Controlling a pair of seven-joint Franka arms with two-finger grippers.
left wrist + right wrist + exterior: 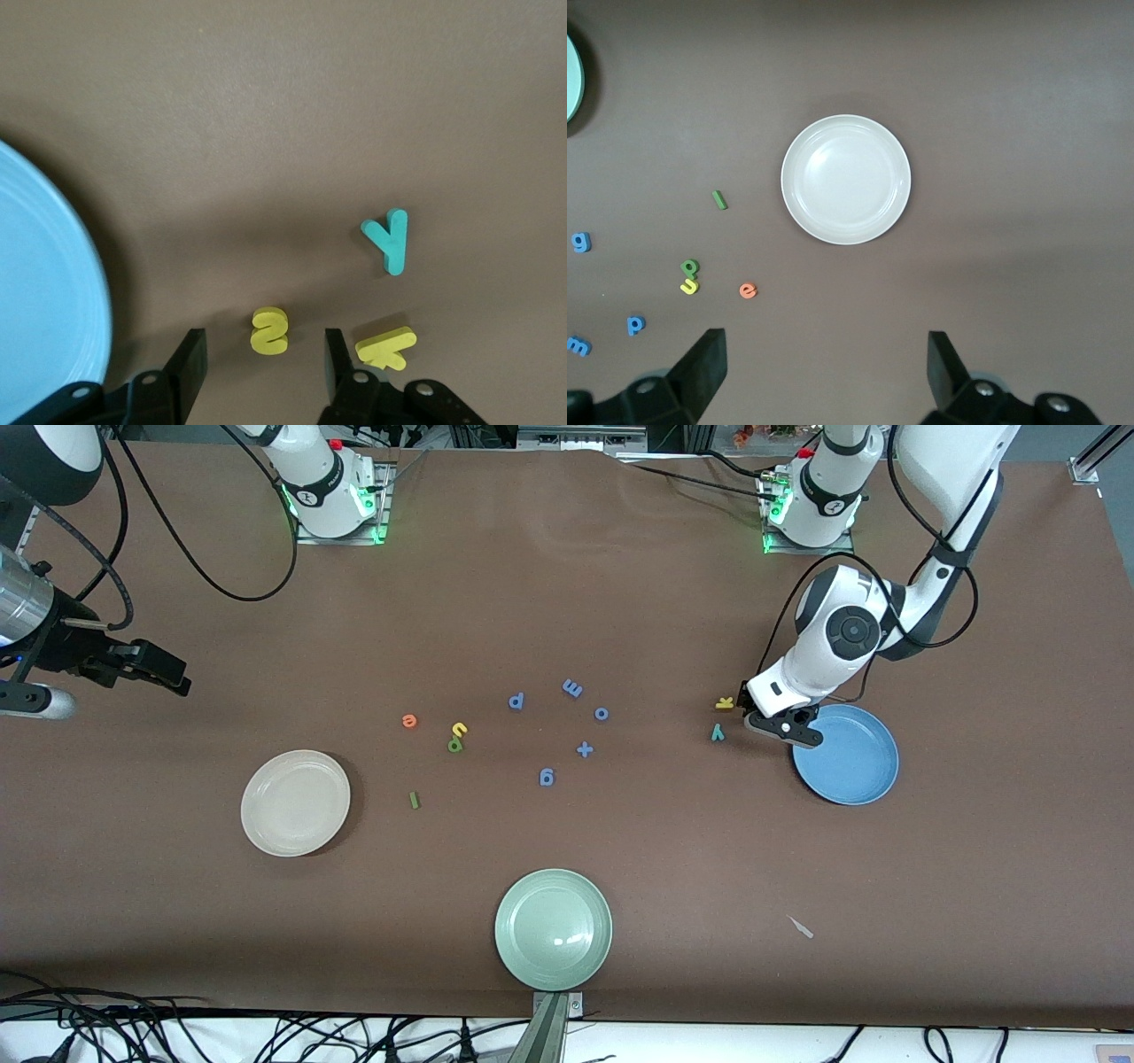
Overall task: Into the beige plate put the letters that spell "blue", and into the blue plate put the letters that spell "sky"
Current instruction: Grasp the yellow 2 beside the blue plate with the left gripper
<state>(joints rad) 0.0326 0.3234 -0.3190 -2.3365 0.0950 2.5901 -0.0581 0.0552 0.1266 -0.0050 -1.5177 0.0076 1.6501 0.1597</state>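
Note:
My left gripper [772, 724] is low over the table beside the blue plate [852, 766], and it is open. In the left wrist view the yellow s [269, 330] lies between its fingers [189, 359] with a gap on each side. The yellow k [725, 703] and the teal y [718, 732] lie just next to it. Orange e [409, 721], yellow u [459, 730], green b [454, 744] and dark green l [414, 801] lie near the empty beige plate [295, 802]. My right gripper [173, 677] waits open at the right arm's end of the table.
Blue letters p [516, 701], m [572, 688], o [601, 713], g [547, 777] and a plus sign [585, 749] lie mid-table. A pale green plate [554, 929] sits near the front edge, with a small white scrap [801, 927] toward the left arm's end.

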